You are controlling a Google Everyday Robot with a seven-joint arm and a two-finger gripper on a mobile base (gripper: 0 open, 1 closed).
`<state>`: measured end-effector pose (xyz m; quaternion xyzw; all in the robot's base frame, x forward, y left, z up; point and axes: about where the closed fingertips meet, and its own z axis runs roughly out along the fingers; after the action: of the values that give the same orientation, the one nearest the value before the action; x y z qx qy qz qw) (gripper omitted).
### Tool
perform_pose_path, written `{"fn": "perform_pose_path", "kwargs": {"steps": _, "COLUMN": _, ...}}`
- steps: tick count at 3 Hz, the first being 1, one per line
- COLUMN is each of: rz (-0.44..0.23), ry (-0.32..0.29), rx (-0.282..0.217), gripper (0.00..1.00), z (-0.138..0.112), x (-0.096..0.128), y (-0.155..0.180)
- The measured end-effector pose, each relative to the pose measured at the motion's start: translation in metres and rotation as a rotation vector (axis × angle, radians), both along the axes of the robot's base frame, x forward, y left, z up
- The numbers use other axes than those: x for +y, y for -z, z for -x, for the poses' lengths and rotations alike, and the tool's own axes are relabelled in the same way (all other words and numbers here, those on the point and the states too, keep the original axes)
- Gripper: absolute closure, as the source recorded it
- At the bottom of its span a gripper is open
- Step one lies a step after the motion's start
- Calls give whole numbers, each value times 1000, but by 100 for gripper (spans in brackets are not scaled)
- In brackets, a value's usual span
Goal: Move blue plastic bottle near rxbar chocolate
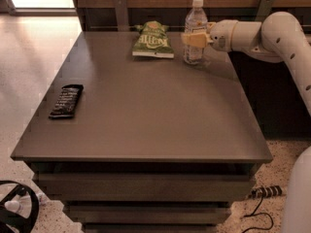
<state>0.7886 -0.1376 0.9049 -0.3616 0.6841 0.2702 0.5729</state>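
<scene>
- blue plastic bottle (pixel 195 18): one item, clear, with a white cap and a white label. I see it standing upright on the table (pixel 146 125), close to the far right corner, with its base on the surface.
- gripper (pixel 195 39): one item with pale yellow fingers. It sits over the far right corner of the table at the bottle's mid-height. I read it as clamped on the blue plastic bottle, with its fingers across the label band.
- arm (pixel 272 33): white and jointed. It reaches in from beyond the right edge of the table, roughly level, with its wrist pointed at the bottle.
- rxbar chocolate (pixel 66 101): one flat black wrapper with faint pale lettering. It lies flat near the left edge, about midway between the far and near corners, with its long side roughly along that edge. It is well apart from the bottle, with most of the table's width between them.
- green chip bag (pixel 153 40): one item, crinkled, lying flat by the far edge. It is just left of the bottle, and I cannot tell whether the two touch.
- table: dark grey-brown top, with shelf tiers showing under the near edge.
- power strip (pixel 265 192): on the speckled floor below the near right corner, with a dark cable trailing from it.
- black round object (pixel 19 212): on the floor below the near left corner. I cannot tell what it is.
</scene>
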Motion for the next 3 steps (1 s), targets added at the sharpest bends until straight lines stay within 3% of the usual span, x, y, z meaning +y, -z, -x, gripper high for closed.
{"fn": "perform_pose_path", "kwargs": {"steps": 1, "rz": 22, "ry": -16, "rx": -47, "gripper": 100, "z": 38, "x": 21, "y": -22}}
{"fn": "perform_pose_path", "kwargs": {"steps": 3, "rz": 20, "ry": -140, "rx": -88, "gripper": 100, "z": 124, "x": 107, "y": -26}}
